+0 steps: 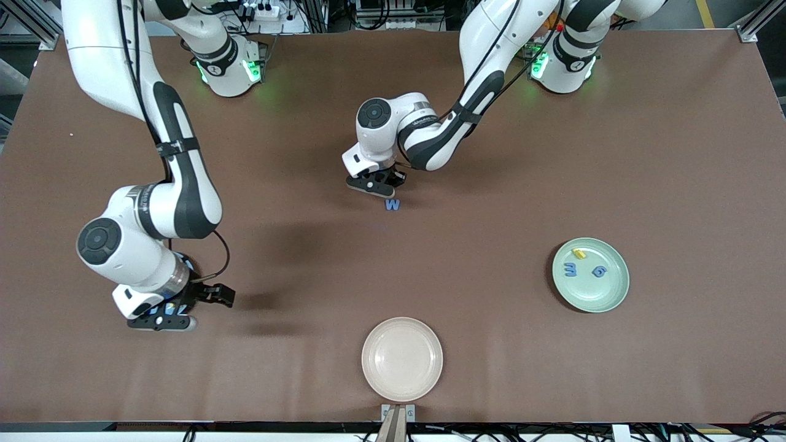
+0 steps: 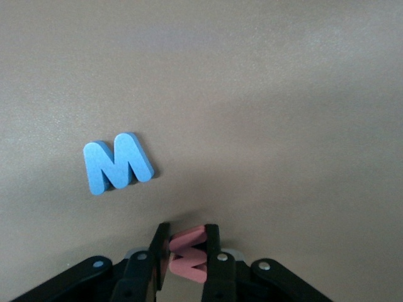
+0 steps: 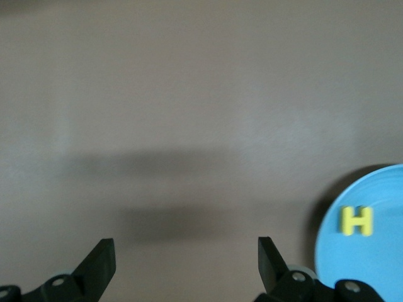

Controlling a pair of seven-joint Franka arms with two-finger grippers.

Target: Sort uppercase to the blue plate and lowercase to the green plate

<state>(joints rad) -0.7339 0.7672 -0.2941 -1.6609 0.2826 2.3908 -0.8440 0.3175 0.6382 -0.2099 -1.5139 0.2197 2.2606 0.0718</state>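
The left gripper (image 2: 187, 251) sits low over the middle of the counter (image 1: 491, 202), its fingers (image 2: 213, 251) drawn in on the small red w (image 2: 189, 257), which stands pinched between them in the left wrist view; from the front camera that letter is hidden under the gripper body; whether it still touches the counter I cannot tell. Just beside it, a little nearer the front camera, the blue zigzag letter (image 1: 392, 204) lies flat on the bare counter, apart from the fingers.

The right gripper (image 3: 186, 264) hangs over the right arm's end of the counter, moving, its fingers spread wide with nothing between them. The blue plate (image 3: 378, 251) is covered by the right arm in the front view and is cut off at the edge of the right wrist view, where only a part shows, with the yellow H (image 3: 356, 221) lying on it; the rest of that plate's contents cannot be seen.

The green plate (image 1: 614, 294) rests toward the left arm's end; in it lie the blue humped letter (image 1: 570, 269), the blue round a (image 1: 599, 271) and the small yellow hooked letter (image 1: 578, 252), whose shape is hard to make out. A cream plate (image 1: 402, 359) sits near the front edge of the counter.
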